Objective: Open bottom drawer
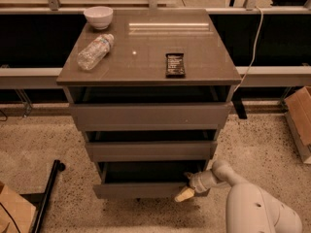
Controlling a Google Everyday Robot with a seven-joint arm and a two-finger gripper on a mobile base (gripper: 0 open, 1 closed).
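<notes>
Your gripper (pixel 188 191) touched the bottom drawer (pixel 141 190) front stretching to its left, likely for pulling; its closure was unclear.

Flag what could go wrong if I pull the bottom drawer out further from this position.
1. The gripper is at the far right end of the bottom drawer front. Pulling off-centre may skew the drawer and bind it, or the gripper may slip off the handleless panel.
2. The plastic bottle lies on its side on the cabinet top near the left edge. A jerk could roll it off.
</notes>
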